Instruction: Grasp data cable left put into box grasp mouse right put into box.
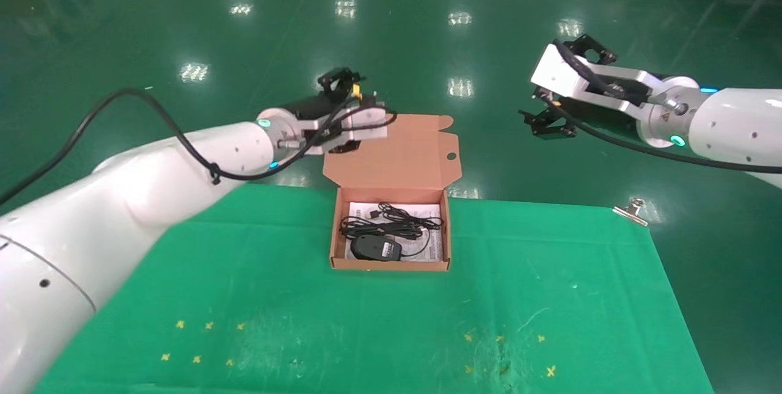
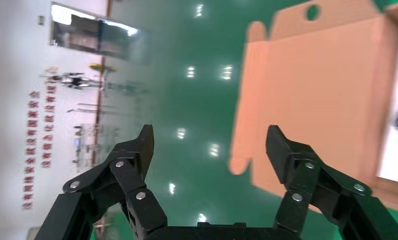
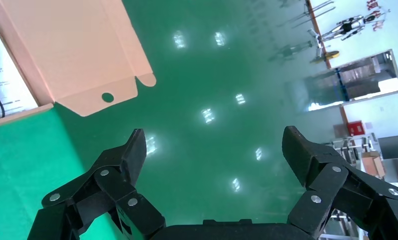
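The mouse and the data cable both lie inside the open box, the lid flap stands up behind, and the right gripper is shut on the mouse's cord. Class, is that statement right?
Not quite. The right gripper is open and holds nothing, raised beyond the table's far edge, as the right wrist view shows. The rest stands: the mouse and data cable lie in the open box, flap up.

Bright, even overhead light fills the scene. The glossy green floor [image 1: 391, 46] mirrors the ceiling lamps as rows of white glare spots toward 12 o'clock in the head view, and both wrist views show the same spots. Shadows on the green table cover [image 1: 550, 296] are faint. In the left wrist view the box [image 2: 326, 95] lid looks soft and washed out, perhaps from motion blur. The far walls appear overexposed.
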